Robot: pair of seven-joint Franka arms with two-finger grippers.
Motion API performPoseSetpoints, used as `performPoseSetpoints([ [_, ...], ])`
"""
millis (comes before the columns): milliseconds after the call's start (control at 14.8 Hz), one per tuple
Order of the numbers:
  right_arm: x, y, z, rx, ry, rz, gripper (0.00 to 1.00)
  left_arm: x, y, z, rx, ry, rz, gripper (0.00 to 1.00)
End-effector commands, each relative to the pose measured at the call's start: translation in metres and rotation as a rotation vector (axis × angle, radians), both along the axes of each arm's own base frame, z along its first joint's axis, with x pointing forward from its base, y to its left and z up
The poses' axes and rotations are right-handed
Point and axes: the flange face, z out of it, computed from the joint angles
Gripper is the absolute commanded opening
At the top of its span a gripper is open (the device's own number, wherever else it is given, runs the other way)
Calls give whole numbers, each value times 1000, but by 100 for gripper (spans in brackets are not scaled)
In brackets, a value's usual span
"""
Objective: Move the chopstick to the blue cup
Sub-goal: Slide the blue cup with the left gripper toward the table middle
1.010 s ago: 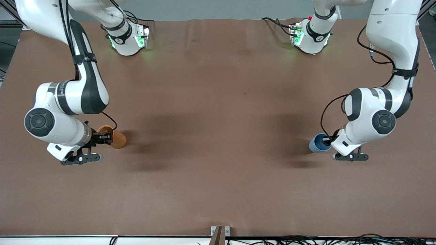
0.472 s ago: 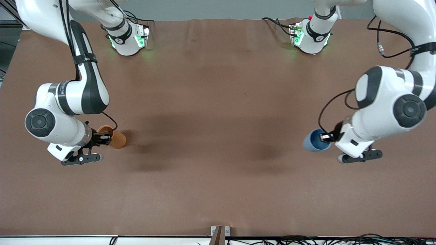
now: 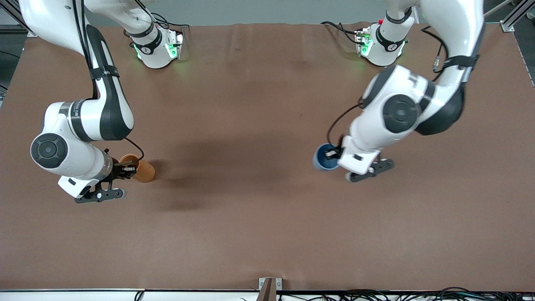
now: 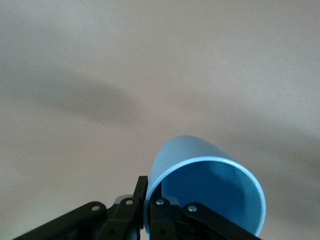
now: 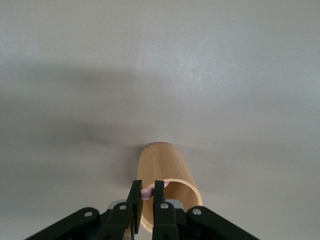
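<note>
The blue cup (image 3: 322, 161) hangs tilted over the middle of the table. My left gripper (image 3: 333, 154) is shut on the wall of the blue cup (image 4: 200, 175), one finger inside and one outside, as the left gripper (image 4: 148, 189) shows in its wrist view. The orange-brown cup (image 3: 145, 171) stands on the table toward the right arm's end. My right gripper (image 3: 129, 169) sits at its rim. In the right wrist view the right gripper (image 5: 146, 192) is closing on the pink end of the chopstick (image 5: 146, 192), which pokes out of the orange-brown cup (image 5: 162, 162).
The brown table cover (image 3: 259, 209) spreads between the two cups. The arms' bases (image 3: 156, 50) stand along the table's edge farthest from the camera. A small metal bracket (image 3: 269, 286) and cables lie at the edge nearest the camera.
The left arm has lifted the blue cup and carried it from its end of the table toward the middle. The right gripper is closing on the chopstick at the orange-brown cup.
</note>
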Motion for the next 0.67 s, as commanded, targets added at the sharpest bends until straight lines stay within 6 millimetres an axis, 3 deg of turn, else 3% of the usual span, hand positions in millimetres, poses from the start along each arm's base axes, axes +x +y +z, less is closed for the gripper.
performPoseSetpoints([
  [0,-1,-2,-1,0,-1,-6,10,-5,-57,-26,-20,-25,65,0],
  [337,-1,-2,3,0,1,-8,6,-31,-122,-89,-38,-48,133,0],
  [404,0,-2,6,1,-2,-10,5,-32,-127,-103,-21,-66,144,0],
  [606,-3,-5,17,-8,19,-12,5,-41,-138,-118,-20,-54,150,0],
])
